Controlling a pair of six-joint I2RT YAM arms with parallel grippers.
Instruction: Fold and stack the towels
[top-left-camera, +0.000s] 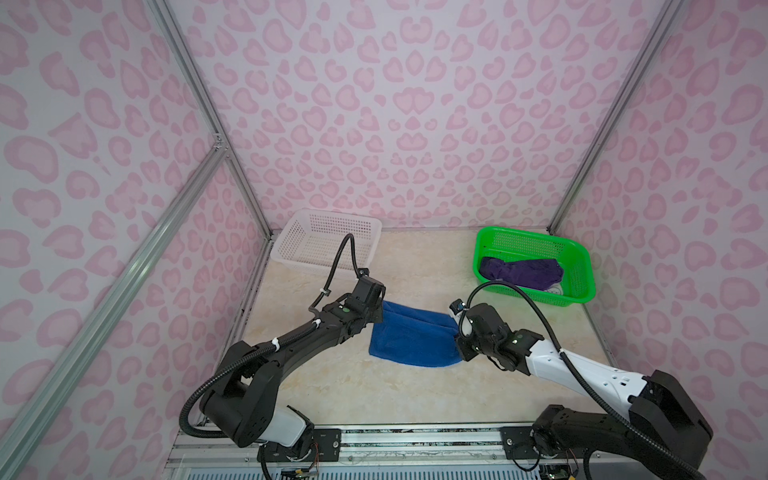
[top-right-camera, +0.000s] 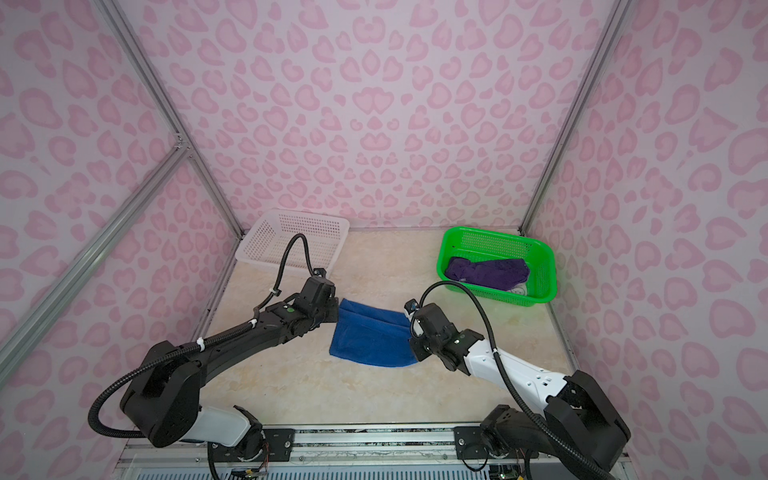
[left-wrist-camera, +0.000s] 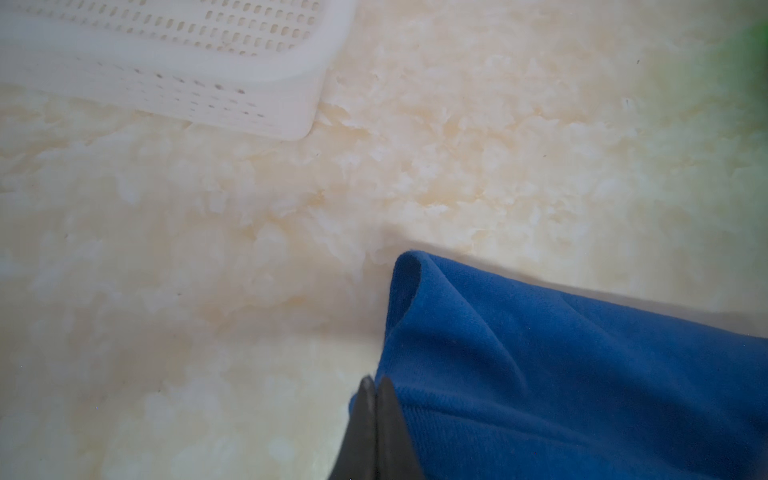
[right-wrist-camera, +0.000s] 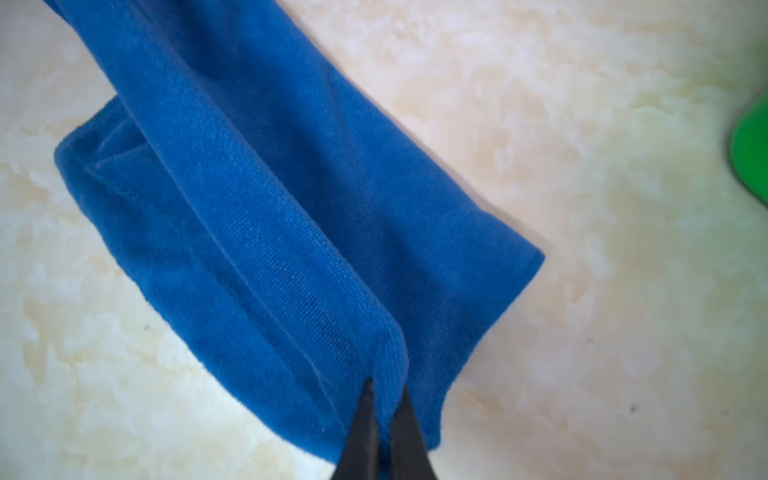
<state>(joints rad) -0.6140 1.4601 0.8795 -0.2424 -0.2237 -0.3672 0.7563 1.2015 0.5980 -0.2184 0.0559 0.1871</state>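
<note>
Pinched black fingers of the left gripper are clamped on one corner of the royal blue terry towel, and the right gripper is closed on the hemmed edge at the opposite corner, a ridge of cloth squeezed between its tips. Between the two pairs of fingers the held edge runs raised and a little slack. The rest of the cloth drapes down from them and lies on the cream marbled tabletop. Well beyond the right fingers, a dark purple towel lies crumpled in the green perforated plastic basket, with a pale scrap under it too hidden to name. Beyond the left fingers stands a white perforated plastic basket. This looks like the first fold of the blue towel, with nothing stacked yet. The next move likely calls for both arms to carry the held edge over the lying half in step, keeping it taut, then lower and let go once the edges meet.
</note>
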